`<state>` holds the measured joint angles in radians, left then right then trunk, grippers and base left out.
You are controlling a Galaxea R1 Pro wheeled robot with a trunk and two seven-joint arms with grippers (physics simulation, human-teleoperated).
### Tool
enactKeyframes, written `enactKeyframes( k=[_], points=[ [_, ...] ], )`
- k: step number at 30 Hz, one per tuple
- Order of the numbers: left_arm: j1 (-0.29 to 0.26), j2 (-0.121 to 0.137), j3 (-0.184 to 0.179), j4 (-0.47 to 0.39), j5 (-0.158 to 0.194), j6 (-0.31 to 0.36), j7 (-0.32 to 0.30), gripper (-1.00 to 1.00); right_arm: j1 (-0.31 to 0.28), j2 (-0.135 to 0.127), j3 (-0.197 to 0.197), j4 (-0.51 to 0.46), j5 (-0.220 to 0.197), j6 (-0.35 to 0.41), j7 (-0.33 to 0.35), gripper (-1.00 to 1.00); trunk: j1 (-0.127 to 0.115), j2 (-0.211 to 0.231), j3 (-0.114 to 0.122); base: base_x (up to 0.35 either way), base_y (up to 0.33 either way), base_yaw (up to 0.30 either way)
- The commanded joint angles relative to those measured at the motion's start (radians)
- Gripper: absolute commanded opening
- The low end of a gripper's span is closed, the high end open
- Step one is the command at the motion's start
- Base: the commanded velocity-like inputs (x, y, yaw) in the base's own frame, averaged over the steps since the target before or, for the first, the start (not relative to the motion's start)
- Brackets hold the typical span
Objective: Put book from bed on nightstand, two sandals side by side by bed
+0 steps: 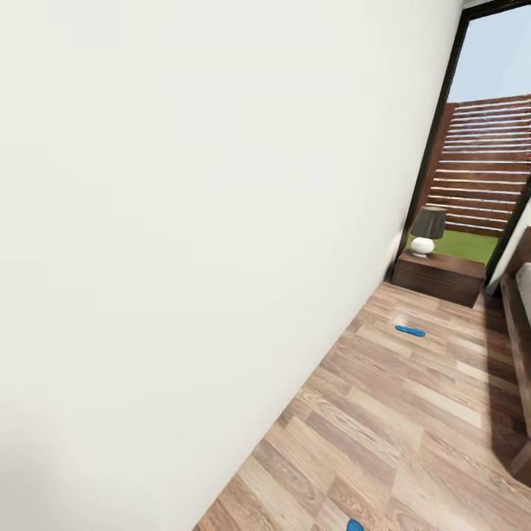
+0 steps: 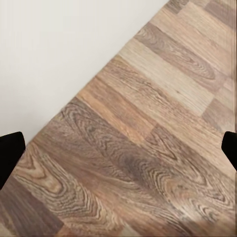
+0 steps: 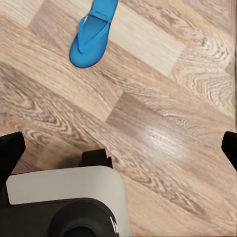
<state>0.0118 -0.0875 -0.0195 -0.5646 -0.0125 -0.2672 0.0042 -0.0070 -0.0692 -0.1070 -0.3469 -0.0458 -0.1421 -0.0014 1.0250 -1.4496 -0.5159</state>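
The head view looks along a white wall (image 1: pixel 184 243) and down the plank floor (image 1: pixel 413 413) of the bedroom, so the robot appears to be driving in and has not yet reached anything. One blue sandal (image 1: pixel 410 331) lies flat on the floor well ahead, between the wall and the bed (image 1: pixel 518 324), whose dark frame shows at the right edge. Beyond it a nightstand (image 1: pixel 439 276) stands against the window (image 1: pixel 487 133), carrying a small lamp (image 1: pixel 427 231); its top is a likely spot for the book. The other sandal (image 3: pixel 93 34) lies sole-down just in front of the robot's base (image 3: pixel 64 197), its tip also peeking in at the head view's lower edge, well apart from its mate, so both need gathering beside the bed. The left gripper (image 2: pixel 118 148) hangs over bare floor with fingers (image 2: pixel 10 153) spread wide and empty; the right gripper (image 3: pixel 118 143) is likewise released, holding nothing, its fingers (image 3: pixel 11 148) far apart
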Motion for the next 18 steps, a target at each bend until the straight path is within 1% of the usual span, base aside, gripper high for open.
enactKeyframes(
  k=[1,18],
  points=[
    [0.001,0.000,0.000,-0.001,-0.001,-0.001,0.000,1.00,-0.001,0.000,0.000,0.001,-0.005,-0.004,0.000,1.00,0.000,0.000,-0.001,0.000,0.000,-0.284],
    [0.000,0.000,0.000,-0.001,-0.001,-0.001,0.000,1.00,-0.001,0.000,-0.001,0.001,-0.006,-0.004,0.000,1.00,0.000,0.000,-0.001,0.000,0.000,-0.284]
  ],
)
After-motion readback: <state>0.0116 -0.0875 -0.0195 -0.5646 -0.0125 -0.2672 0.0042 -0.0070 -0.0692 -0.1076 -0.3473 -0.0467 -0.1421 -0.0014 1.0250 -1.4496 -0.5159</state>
